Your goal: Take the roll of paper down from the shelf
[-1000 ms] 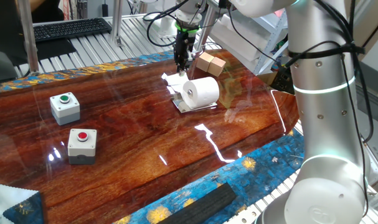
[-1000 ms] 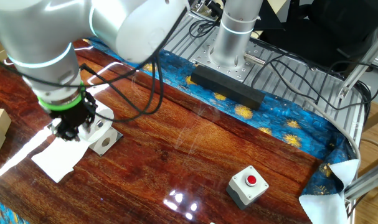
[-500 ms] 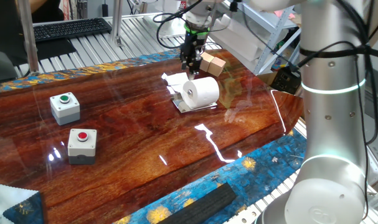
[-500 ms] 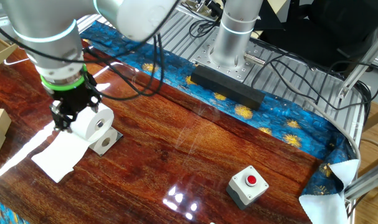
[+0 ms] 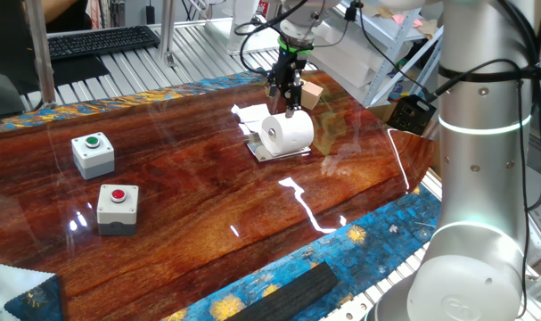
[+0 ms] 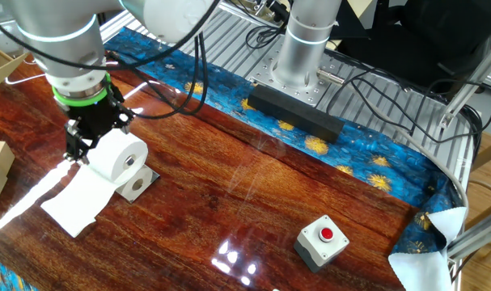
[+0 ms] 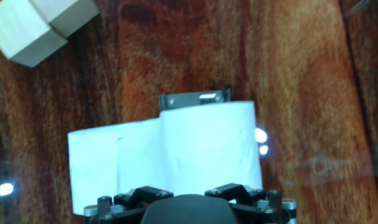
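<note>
Roll of paper (image 5: 285,131) lies on its side on the shelf (image 5: 263,152), axis level, open core end toward the button boxes, loose sheet trailing onto the worktop (image 5: 199,196). End effector (image 5: 289,100) hovers right above the roll; its fingers are wide open, holding nothing.

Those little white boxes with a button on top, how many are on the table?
2. The green-button box sits near the table's far-left side; the red-button box lies just in front of it, nearer the camera. None appear hidden.
</note>
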